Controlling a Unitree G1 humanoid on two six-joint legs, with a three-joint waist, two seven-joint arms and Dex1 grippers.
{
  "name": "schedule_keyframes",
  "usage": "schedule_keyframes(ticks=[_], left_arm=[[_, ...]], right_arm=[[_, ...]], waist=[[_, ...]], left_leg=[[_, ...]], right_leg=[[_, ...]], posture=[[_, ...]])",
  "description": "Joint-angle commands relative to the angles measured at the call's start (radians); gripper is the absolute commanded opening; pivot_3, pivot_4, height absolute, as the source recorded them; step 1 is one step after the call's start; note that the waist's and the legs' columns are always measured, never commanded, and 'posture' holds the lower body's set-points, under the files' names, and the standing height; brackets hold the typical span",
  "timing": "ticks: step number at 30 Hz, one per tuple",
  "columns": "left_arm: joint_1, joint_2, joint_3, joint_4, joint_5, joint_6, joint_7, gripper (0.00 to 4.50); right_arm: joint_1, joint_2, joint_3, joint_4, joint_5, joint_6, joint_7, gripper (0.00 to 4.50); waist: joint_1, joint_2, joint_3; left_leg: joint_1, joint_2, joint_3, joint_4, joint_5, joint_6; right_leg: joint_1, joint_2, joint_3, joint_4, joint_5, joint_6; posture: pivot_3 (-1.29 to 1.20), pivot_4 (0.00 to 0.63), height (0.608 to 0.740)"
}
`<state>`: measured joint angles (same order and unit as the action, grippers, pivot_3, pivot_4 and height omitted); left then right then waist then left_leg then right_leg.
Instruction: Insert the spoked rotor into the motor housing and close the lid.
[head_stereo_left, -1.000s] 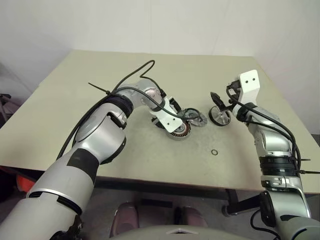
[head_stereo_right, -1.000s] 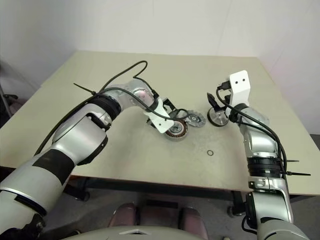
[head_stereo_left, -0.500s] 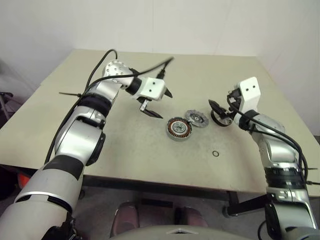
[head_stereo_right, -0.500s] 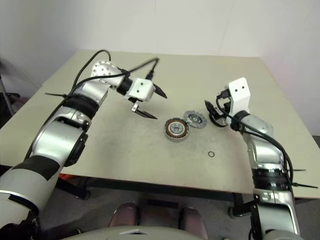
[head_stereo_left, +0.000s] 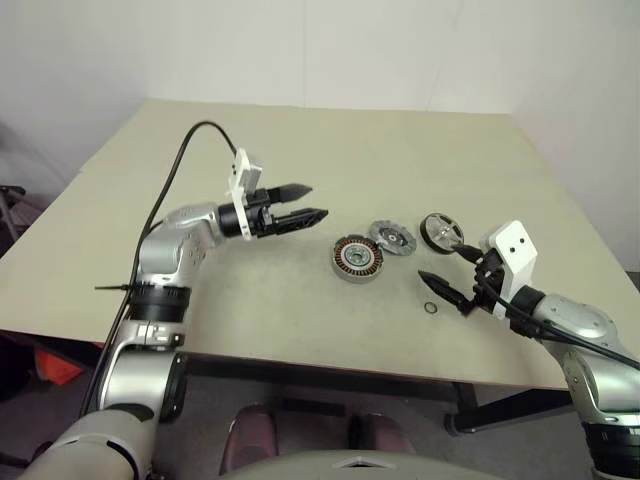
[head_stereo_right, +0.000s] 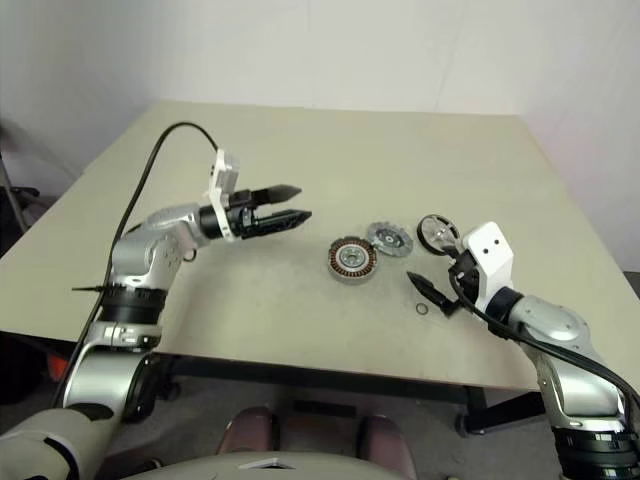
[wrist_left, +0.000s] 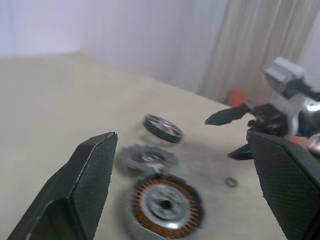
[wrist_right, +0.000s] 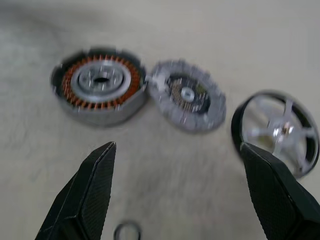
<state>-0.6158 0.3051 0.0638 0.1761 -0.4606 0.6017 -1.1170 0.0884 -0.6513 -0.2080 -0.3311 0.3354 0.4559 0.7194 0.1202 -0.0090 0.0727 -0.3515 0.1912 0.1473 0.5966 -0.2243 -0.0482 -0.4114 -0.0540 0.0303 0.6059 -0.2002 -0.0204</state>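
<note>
A: Lying in a short row mid-table (head_stereo_left: 200, 300) — housing (head_stereo_left: 357, 259) with copper windings nearest the left arm, toothed lid (head_stereo_left: 392, 238) touching its rim, spoked rotor (head_stereo_left: 441, 231) just beyond and apart. Spread flat, probably so each piece can be reached from above without disturbing the next.

B: Agreed. Lying face up, too — windings and dark centre exposed, ready to receive the rotor. No part seated in another, so no step of the assembly done yet.

A: Noting the left claw (head_stereo_left: 300, 215) — held level above the table, off to the housing's left, pointing toward the row. Fingers parted, nothing between them. Placed, seemingly, clear of the parts rather than over them.

B: Same for the right claw (head_stereo_left: 452, 286) — fingers spread wide, empty, aimed at the row from the near side. Hanging close to a small dark ring (head_stereo_left: 429, 306) on the table, with no contact visible. Purpose of that ring: cannot tell.

A: Seen along the right fingers (wrist_right: 90, 195), the rotor sits nearest the right arm — hence the likely first pick for that side.

B: Likely, yes. Housing left loose on the table, so liable to slide when the rotor is pressed in — steadying with the left claw advisable.
</note>
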Motion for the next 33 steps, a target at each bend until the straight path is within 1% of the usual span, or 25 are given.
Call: schedule_keyframes(ticks=[1,6,11,19,21,23,24,30,31,33], left_arm=[[0.034,-0.001,0.001,-0.074,-0.028,0.014,0.054,4.36],[0.071,-0.004,-0.011,-0.097,-0.034,0.006,0.095,4.36],[0.064,0.002,-0.010,-0.083,-0.035,-0.007,0.122,4.36],[0.048,0.015,-0.023,-0.056,-0.022,-0.042,0.138,4.36],[0.045,0.020,-0.025,-0.050,-0.020,-0.048,0.140,4.39],[0.043,0.023,-0.029,-0.044,-0.018,-0.055,0.142,4.39],[0.042,0.024,-0.030,-0.041,-0.017,-0.059,0.143,4.39],[0.039,0.023,-0.038,-0.032,-0.010,-0.076,0.149,4.39],[0.038,0.023,-0.038,-0.031,-0.009,-0.077,0.150,4.39],[0.036,0.022,-0.039,-0.030,-0.006,-0.081,0.151,4.39]], right_arm=[[0.035,-0.022,-0.012,-0.041,0.005,0.014,0.006,4.50],[0.068,-0.025,0.010,-0.033,-0.004,0.023,0.006,4.50],[0.087,-0.024,0.042,-0.017,-0.017,0.016,0.012,4.50],[0.062,-0.010,0.089,0.076,-0.087,-0.041,-0.017,4.50],[0.057,-0.008,0.091,0.088,-0.091,-0.046,-0.019,4.12],[0.054,-0.008,0.093,0.097,-0.094,-0.052,-0.019,3.63],[0.053,-0.007,0.093,0.100,-0.094,-0.055,-0.019,3.20],[0.048,-0.008,0.093,0.102,-0.091,-0.055,-0.016,1.10],[0.044,-0.007,0.092,0.104,-0.089,-0.053,-0.016,1.10],[0.033,-0.002,0.086,0.107,-0.082,-0.046,-0.018,0.77]], waist=[[0.000,0.000,0.000],[-0.001,0.000,0.000],[-0.002,0.001,-0.001],[-0.012,0.001,-0.001],[-0.017,0.001,-0.001],[-0.021,0.001,-0.001],[-0.022,0.001,-0.001],[-0.023,0.001,-0.001],[-0.023,0.001,-0.001],[-0.023,0.001,-0.001]], left_leg=[[0.000,0.000,0.000,0.000,0.000,0.000],[0.001,0.000,0.000,0.000,0.000,0.001],[0.000,0.000,0.000,0.000,0.000,0.002],[0.000,-0.001,0.000,0.000,0.001,0.002],[0.000,-0.001,0.000,0.000,0.001,0.002],[0.000,-0.001,0.000,0.000,0.001,0.003],[0.000,-0.001,0.000,0.000,0.001,0.003],[0.001,-0.001,0.000,0.000,0.001,0.004],[0.001,-0.001,0.000,0.000,0.001,0.004],[0.001,-0.001,0.000,0.000,0.001,0.004]], right_leg=[[0.000,0.000,0.000,0.000,0.000,0.000],[0.001,-0.001,-0.001,0.000,-0.004,0.007],[0.001,-0.002,-0.001,0.000,-0.004,0.007],[0.002,-0.002,-0.002,0.000,-0.004,0.007],[0.004,-0.003,-0.002,0.000,-0.004,0.007],[0.005,-0.003,-0.002,0.000,-0.005,0.008],[0.005,-0.003,-0.002,0.000,-0.005,0.008],[0.006,-0.004,-0.002,0.000,-0.005,0.008],[0.006,-0.004,-0.002,0.000,-0.005,0.008],[0.006,-0.004,-0.002,0.000,-0.004,0.007]], posture=[[0.00,0.000,0.740],[0.00,0.000,0.740],[0.00,0.000,0.740],[0.00,0.000,0.740],[0.00,0.000,0.740],[0.00,0.000,0.740],[0.00,0.000,0.740],[0.00,0.000,0.740],[0.00,0.000,0.740],[0.00,0.000,0.740]])
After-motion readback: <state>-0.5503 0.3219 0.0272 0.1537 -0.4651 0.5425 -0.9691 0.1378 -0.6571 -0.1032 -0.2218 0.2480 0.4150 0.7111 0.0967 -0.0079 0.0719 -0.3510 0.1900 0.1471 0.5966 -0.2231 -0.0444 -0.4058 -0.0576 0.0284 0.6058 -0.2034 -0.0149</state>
